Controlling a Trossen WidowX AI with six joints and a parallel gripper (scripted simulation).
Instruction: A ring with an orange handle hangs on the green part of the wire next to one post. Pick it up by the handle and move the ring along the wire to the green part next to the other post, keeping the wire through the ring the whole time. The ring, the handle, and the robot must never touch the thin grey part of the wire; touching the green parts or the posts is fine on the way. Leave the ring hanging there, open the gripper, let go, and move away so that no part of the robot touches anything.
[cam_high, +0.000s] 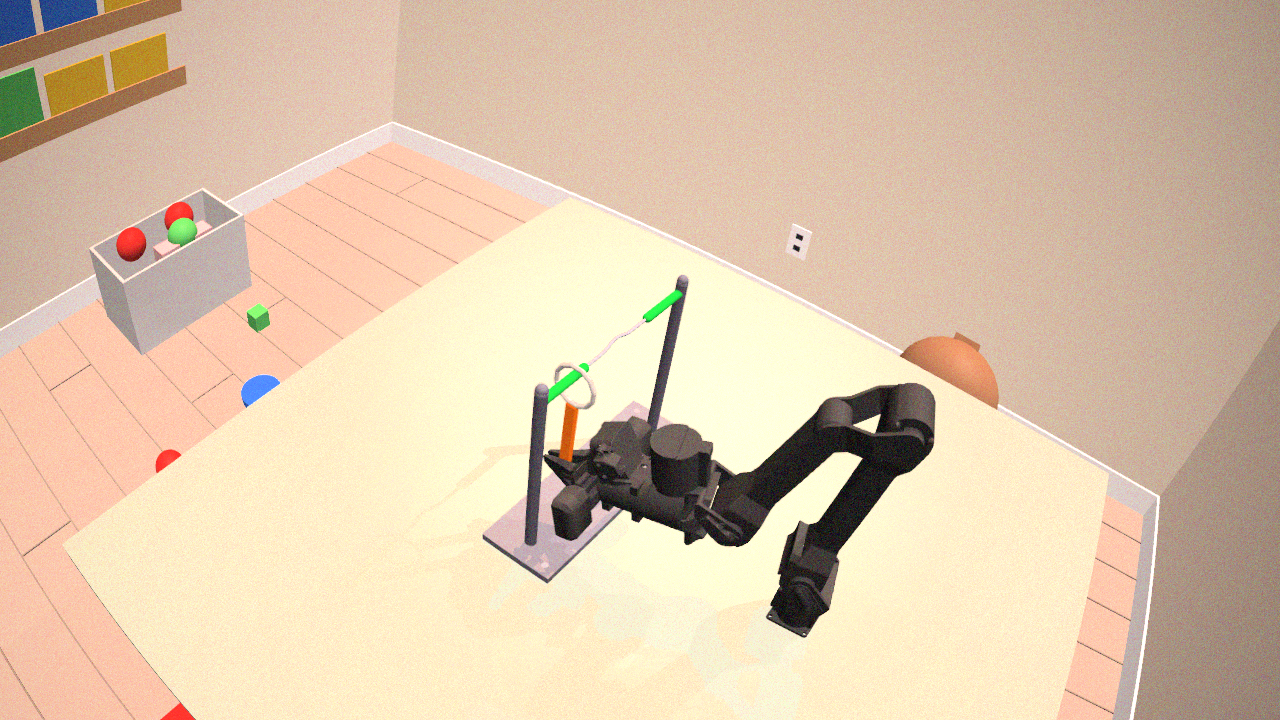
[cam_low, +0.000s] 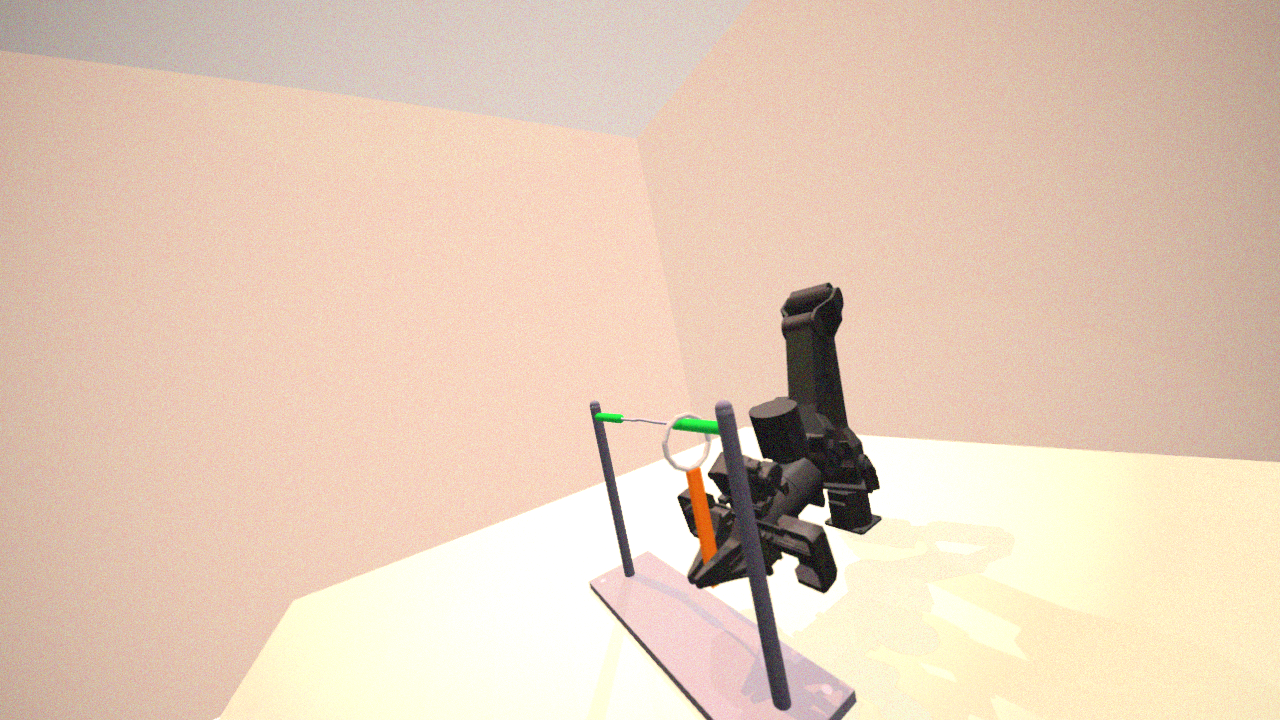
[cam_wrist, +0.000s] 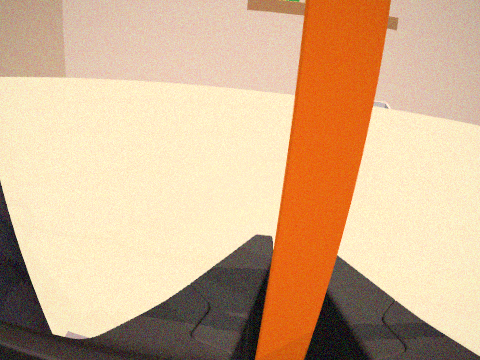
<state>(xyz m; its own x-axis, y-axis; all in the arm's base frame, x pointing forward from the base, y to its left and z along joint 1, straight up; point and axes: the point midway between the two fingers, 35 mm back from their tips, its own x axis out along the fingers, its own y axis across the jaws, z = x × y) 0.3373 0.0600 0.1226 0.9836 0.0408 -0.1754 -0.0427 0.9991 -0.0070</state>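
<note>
The gripper (cam_wrist: 287, 334) clamps the lower end of the orange handle (cam_high: 567, 429), low over the grey base plate (cam_low: 662, 617). Just beside it stands the near post (cam_high: 536, 465) — close to the wrist. Above, the white ring (cam_high: 574, 385) encircles the near green part (cam_high: 562, 385) of the wire. Farther along run the thin grey wire (cam_high: 617, 340), the far green part (cam_high: 660, 306) and the far post (cam_high: 668, 353).
</note>
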